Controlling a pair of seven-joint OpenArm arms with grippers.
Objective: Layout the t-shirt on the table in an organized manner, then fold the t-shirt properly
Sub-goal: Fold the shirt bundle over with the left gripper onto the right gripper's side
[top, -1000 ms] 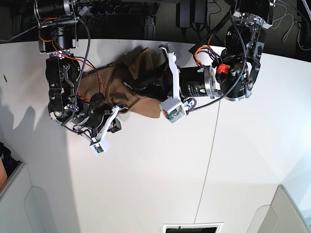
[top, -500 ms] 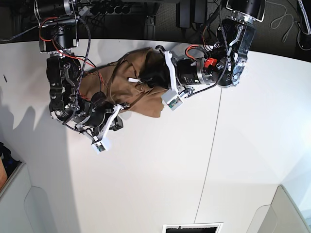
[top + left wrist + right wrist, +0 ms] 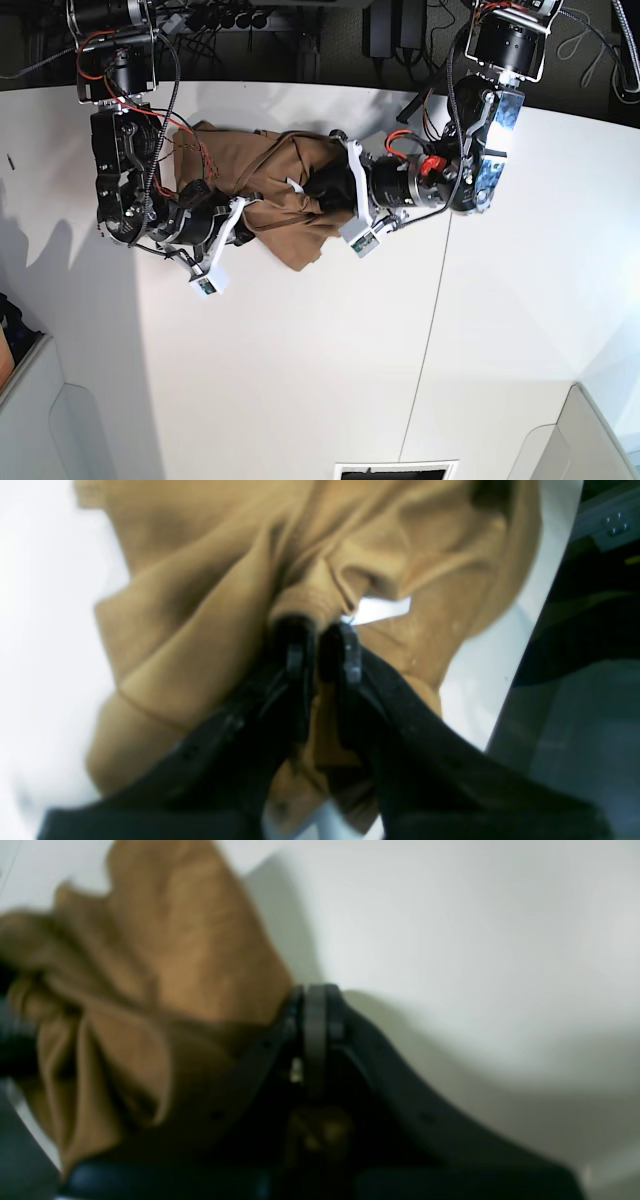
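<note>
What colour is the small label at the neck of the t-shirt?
White; the label on the tan-brown t-shirt shows best in the left wrist view.

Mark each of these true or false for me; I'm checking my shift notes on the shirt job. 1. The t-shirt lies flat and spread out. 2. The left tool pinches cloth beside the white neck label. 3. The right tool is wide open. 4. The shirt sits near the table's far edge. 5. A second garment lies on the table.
1. False: the t-shirt is bunched and creased.
2. True: the left tool is shut on a ribbed fold next to the white label.
3. False: the right tool has its jaws pressed together.
4. True: it lies by the far edge of the table, between the two arms.
5. False: only the one shirt is there.
</note>
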